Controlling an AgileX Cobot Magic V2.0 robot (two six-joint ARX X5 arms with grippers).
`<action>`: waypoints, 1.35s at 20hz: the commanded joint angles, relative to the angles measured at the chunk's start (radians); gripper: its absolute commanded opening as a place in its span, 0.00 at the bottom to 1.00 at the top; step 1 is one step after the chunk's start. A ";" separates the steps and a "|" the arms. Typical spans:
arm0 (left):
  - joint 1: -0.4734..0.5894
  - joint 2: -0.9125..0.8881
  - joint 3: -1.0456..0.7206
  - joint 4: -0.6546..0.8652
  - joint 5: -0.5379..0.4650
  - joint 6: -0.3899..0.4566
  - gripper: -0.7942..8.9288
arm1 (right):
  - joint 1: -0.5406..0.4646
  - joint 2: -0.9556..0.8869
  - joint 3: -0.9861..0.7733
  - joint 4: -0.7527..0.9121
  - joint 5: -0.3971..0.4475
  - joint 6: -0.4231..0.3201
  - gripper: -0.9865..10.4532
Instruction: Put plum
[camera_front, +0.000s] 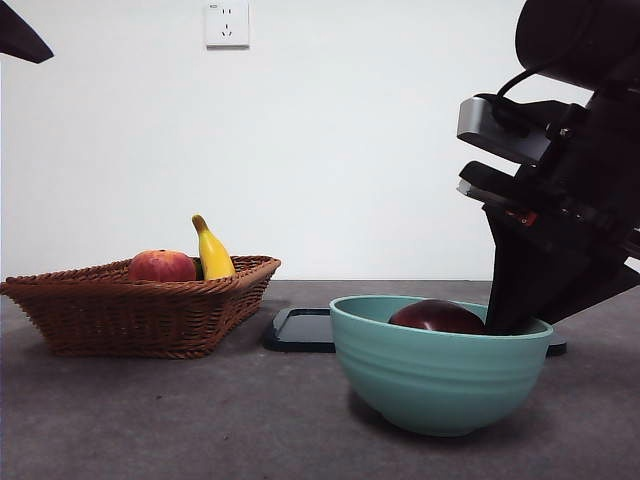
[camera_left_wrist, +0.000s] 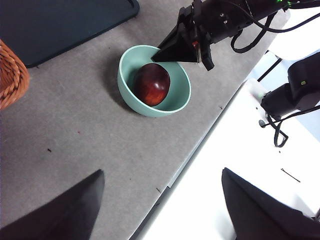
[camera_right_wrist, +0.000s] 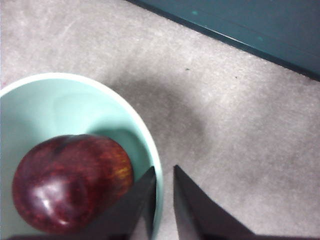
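The plum (camera_front: 437, 317), dark maroon and glossy, lies inside the teal bowl (camera_front: 440, 385). From the left wrist view the plum (camera_left_wrist: 151, 83) rests near the middle of the bowl (camera_left_wrist: 176, 102). My right gripper (camera_right_wrist: 164, 200) is closing on the bowl's rim. Its tips sit at the bowl's rim (camera_right_wrist: 50, 80), beside the plum (camera_right_wrist: 70, 182), with the bowl's wall between the jaws. In the front view this right gripper (camera_front: 510, 320) dips into the bowl's right side. High above the table's near edge my left gripper (camera_left_wrist: 162, 200) hangs open and empty.
A wicker basket (camera_front: 130, 315) on the left holds a red apple (camera_front: 161, 266) and a yellow banana (camera_front: 212, 252). A dark tray (camera_front: 305, 328) lies flat behind the bowl. The left arm shows as a black tip (camera_front: 20, 40) at the top corner.
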 joint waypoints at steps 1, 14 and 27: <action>-0.005 0.006 0.011 0.008 0.003 0.013 0.47 | 0.007 0.014 0.005 0.015 -0.002 0.006 0.10; -0.005 0.006 0.011 0.010 0.003 0.016 0.47 | -0.033 0.028 0.256 -0.026 0.017 0.023 0.10; -0.005 0.006 0.011 0.009 0.003 0.016 0.47 | -0.191 0.467 0.632 -0.033 0.015 -0.063 0.10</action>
